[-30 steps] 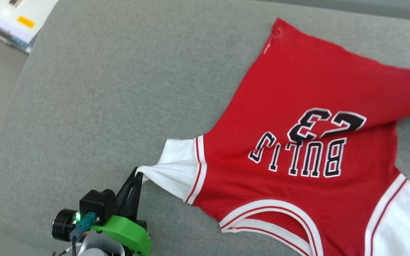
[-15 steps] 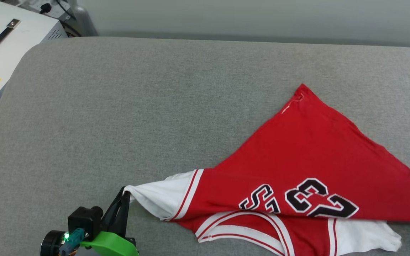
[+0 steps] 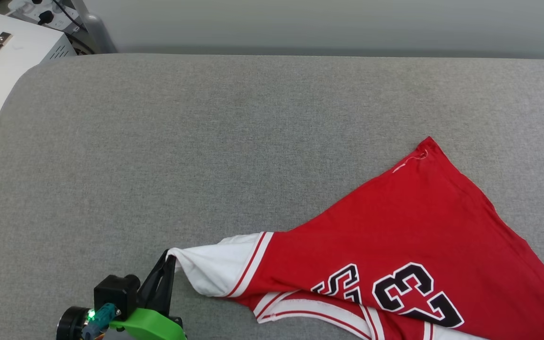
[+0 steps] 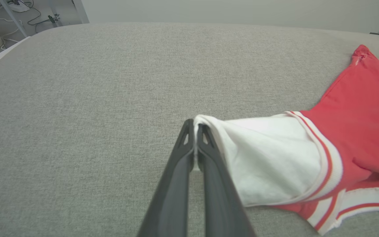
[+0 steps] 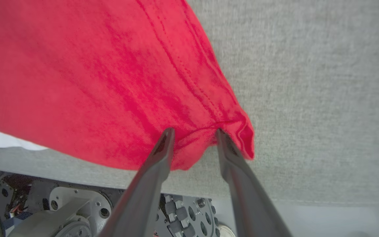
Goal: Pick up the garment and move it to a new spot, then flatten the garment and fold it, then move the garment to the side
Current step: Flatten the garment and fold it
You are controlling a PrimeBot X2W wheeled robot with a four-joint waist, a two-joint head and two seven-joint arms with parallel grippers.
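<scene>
Newly parted, the fingers of the right gripper (image 5: 193, 131) straddle a red hem corner of the shirt (image 3: 395, 226), while the left gripper (image 4: 194, 124) is clamped on its white sleeve tip. That shirt stretches left to right along the near edge of the grey cushion (image 3: 206, 141), one red corner pointing away. A white box (image 3: 12, 56) stands off the far left corner.

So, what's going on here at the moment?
The left gripper is shut on the tip of the white sleeve of the red jersey-style shirt with black number 23. The shirt lies partly folded over itself on the grey fabric surface. The right gripper sits at a red hem corner with its jaws apart, so it is not clamping the cloth. The shirt is not yet flat.
</scene>
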